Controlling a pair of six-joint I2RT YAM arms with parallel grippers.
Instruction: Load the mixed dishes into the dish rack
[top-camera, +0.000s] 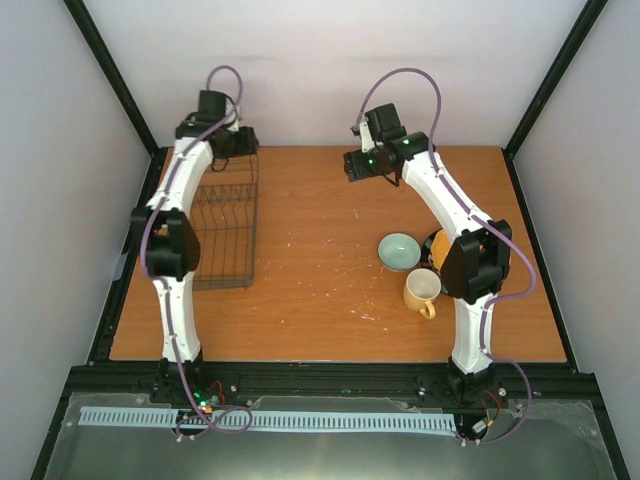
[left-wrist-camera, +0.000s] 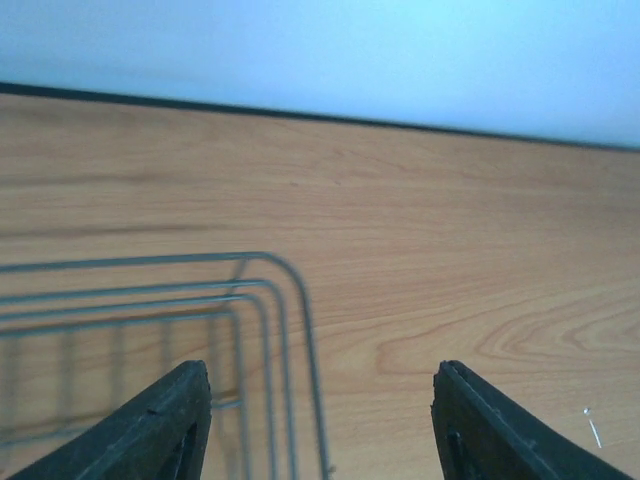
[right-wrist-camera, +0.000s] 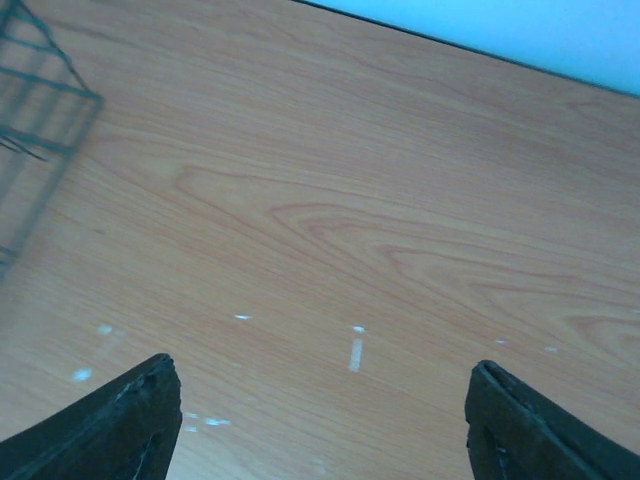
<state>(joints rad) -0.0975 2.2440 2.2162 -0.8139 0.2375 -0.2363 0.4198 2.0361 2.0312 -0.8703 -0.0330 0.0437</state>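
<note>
The dark wire dish rack stands at the table's left, with no dishes in it. Its corner shows in the left wrist view and in the right wrist view. A pale blue-green bowl and a cream-yellow mug sit right of centre. A stack of plates is mostly hidden behind my right arm; only a black and an orange-yellow edge show. My left gripper is open and empty over the rack's far right corner. My right gripper is open and empty above bare table at the far centre.
The wooden table is walled by white panels and a black frame. My right arm's elbow hangs over the plates, close to the mug and bowl. Small white scuffs mark the wood.
</note>
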